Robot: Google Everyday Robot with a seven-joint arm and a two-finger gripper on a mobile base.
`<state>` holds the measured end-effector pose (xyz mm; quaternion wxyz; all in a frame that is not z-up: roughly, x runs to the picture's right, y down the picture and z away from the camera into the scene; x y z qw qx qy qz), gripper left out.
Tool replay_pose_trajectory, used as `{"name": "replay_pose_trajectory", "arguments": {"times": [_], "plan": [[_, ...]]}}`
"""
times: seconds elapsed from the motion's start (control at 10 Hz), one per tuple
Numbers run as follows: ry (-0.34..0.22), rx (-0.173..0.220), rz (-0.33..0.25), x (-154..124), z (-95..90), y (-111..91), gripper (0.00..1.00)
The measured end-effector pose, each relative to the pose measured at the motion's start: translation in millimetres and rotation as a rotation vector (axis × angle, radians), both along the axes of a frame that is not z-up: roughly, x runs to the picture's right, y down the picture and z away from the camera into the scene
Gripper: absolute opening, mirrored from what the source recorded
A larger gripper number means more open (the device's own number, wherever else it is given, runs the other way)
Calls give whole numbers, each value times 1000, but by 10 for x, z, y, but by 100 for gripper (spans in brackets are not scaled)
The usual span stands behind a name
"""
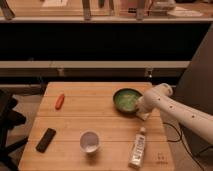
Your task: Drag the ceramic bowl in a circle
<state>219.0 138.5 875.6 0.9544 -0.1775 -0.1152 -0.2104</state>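
Ceramic bowl [125, 100] sits far-right on tabletop [102, 125]. Gripper [139, 111] is at the bowl's near-right rim, touching or just beside it; can't tell whether it's clamped on. Approach looks done. No sign how much of the circle is traced, prob. most left.

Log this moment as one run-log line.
bowl: on table, right side | gripper: at bowl's right rim | cup: apart, in front
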Motion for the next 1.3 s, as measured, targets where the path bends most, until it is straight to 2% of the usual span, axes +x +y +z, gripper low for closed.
{"name": "replay_pose_trajectory", "arguments": {"times": [1.3], "plan": [[-22,8,-58,-130,36,-60,0]]}}
